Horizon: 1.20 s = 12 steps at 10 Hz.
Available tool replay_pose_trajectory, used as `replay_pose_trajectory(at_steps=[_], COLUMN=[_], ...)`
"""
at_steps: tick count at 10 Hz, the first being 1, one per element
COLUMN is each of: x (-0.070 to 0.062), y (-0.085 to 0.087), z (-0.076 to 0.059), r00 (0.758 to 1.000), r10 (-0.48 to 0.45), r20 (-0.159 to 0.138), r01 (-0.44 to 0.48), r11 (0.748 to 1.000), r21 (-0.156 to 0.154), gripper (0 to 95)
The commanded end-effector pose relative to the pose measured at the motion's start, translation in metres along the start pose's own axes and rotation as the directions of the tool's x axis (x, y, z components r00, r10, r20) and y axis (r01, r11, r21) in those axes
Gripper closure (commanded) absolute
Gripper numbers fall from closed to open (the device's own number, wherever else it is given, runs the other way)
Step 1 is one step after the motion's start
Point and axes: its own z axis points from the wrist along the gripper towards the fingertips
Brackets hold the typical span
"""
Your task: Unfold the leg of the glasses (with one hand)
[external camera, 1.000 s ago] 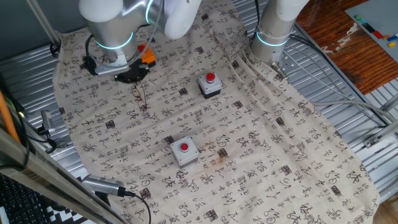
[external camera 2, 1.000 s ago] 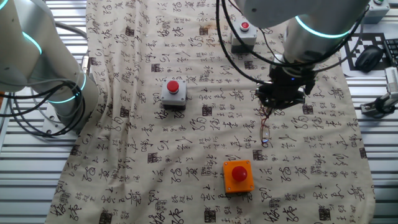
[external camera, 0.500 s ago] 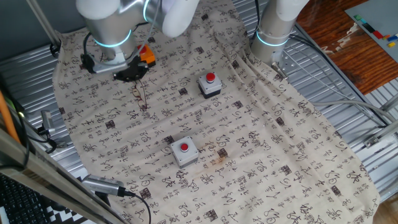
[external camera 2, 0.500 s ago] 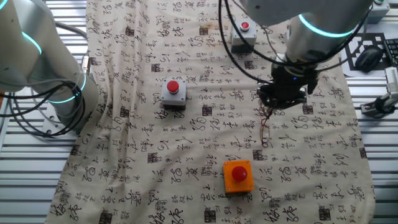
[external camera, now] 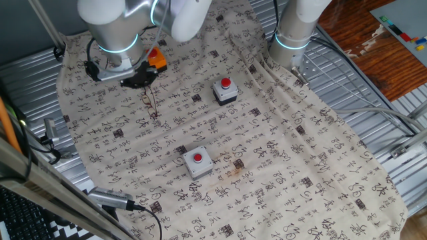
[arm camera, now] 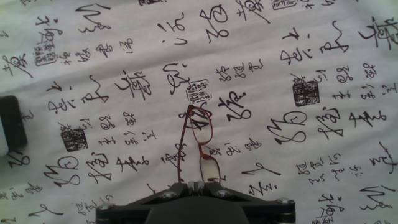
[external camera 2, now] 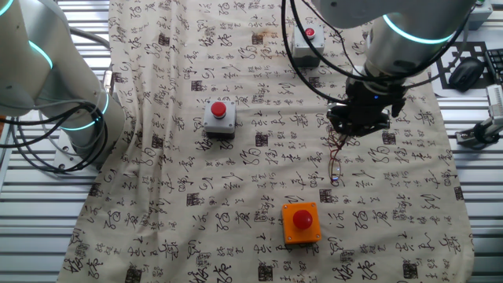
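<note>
Cloth: cream fabric, black calligraphy print, wrinkled, draped over table. Gripper: fingertips pinched together on near end of glasses, likely one leg, though contact small in view. Glasses: thin reddish-brown wire rim, clear oval lenses, stretching toward 12 o'clock from fingertips. Leg seemingly part-swung; full opening remains.
</note>
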Motion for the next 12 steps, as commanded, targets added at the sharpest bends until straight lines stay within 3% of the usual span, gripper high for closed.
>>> replay_pose_trajectory(at_steps=[1, 2, 5, 12], x=[-0.001, -0.003, -0.016, -0.058], y=[0.000, 0.001, 0.001, 0.004], z=[-0.001, -0.005, -0.017, -0.027], r00=[0.997, 0.993, 0.991, 0.973], r10=[0.052, 0.087, 0.114, 0.209], r20=[0.053, 0.076, 0.076, 0.099], r01=[-0.052, -0.087, -0.114, -0.209], r11=[0.999, 0.996, 0.993, 0.978], r21=[-0.002, -0.004, -0.002, -0.016], gripper=[95.0, 95.0, 95.0, 95.0])
